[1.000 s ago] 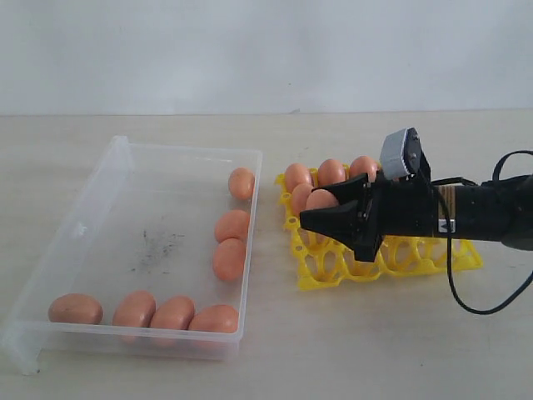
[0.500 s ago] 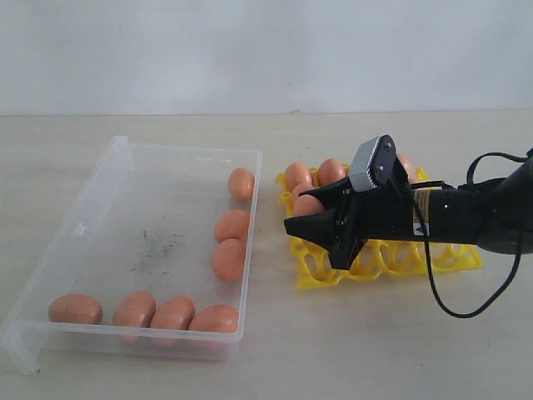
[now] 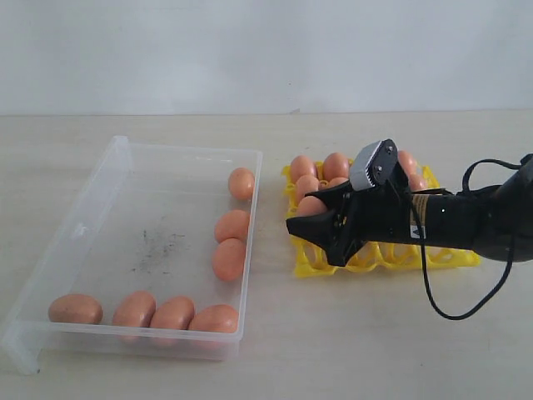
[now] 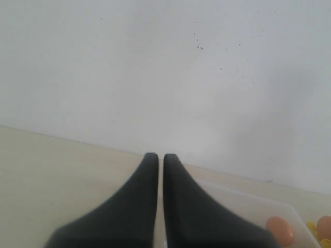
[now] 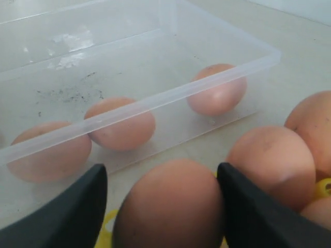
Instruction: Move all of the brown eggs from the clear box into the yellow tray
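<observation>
In the exterior view, your right pincer (image 3: 311, 243) reached in from the right, low over the near left corner of the yellow tray (image 3: 379, 260). The tray stood on the worktop (image 3: 333, 354), just right of the clear box (image 3: 117, 167) and apart from it. One brown egg (image 3: 312, 205) lay between the pincer's fingers at the tray's left edge. More eggs filled cups along the tray's far side, some half hidden by the arm (image 3: 466, 221). The box held seven brown eggs (image 3: 229, 260): three along its right wall and four in a row against its near wall.

In the left wrist view, your left pincer (image 4: 161, 156) was pressed together, with only a hairline slit between its fingers and nothing in them. It faced a pale wall (image 4: 155, 62). A corner of the clear box, two eggs and a scrap of the yellow tray showed past it.

In the right wrist view, two dark fingers (image 5: 67, 206) stood either side of the brown egg (image 5: 170, 206). One met the shell. Beside the other a sliver of yellow showed, so you could not tell whether the egg was pinched or merely straddled. A second egg (image 5: 271, 160) sat close beside it in the tray. Three more lay behind the box's clear side.
</observation>
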Robot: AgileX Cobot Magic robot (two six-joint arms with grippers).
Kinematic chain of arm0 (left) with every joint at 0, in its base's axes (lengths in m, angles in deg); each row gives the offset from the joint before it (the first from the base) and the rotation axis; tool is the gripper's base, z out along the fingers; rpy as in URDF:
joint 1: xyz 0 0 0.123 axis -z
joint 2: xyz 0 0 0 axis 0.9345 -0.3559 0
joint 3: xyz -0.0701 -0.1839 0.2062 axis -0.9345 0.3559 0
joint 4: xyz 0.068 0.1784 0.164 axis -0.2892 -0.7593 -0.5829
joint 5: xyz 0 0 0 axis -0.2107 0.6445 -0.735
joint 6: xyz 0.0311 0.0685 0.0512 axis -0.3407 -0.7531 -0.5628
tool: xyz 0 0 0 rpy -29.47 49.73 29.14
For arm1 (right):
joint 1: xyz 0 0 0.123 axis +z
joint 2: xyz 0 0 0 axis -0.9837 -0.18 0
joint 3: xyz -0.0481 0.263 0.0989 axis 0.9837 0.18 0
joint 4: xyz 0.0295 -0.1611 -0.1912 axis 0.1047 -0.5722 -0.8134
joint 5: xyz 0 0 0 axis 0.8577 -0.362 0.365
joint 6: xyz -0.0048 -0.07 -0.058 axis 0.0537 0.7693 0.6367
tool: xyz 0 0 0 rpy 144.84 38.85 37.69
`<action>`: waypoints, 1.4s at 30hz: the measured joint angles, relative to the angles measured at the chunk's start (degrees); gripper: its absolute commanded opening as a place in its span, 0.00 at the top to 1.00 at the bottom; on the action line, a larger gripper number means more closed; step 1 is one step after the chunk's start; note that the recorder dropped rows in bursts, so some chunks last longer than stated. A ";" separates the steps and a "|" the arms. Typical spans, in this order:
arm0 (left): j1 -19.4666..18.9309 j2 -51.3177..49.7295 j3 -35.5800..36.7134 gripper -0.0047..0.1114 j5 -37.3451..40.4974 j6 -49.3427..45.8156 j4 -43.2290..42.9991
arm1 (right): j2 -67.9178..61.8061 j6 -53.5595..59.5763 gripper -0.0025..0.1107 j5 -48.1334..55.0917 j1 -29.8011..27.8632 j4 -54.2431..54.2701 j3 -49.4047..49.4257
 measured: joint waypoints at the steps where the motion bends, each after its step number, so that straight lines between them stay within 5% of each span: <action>1: 0.00 0.00 0.00 0.93 0.00 0.00 0.00 | 0.00 0.00 0.45 0.00 0.00 0.00 0.00; 22: 0.00 0.00 0.00 0.93 0.00 0.00 0.00 | 9.58 -12.90 0.46 5.40 0.00 -1.24 0.00; 26: 0.00 0.00 0.00 0.93 0.00 0.00 0.00 | 12.26 -22.38 0.65 -1.69 0.00 -3.10 0.10; 30: 0.00 0.00 0.00 0.93 0.00 0.00 0.00 | 14.26 -29.35 0.98 -7.35 0.21 -5.89 0.10; 42: 0.00 0.00 0.00 0.93 0.00 0.00 0.00 | 14.77 -32.55 0.98 -8.04 1.76 -10.59 0.10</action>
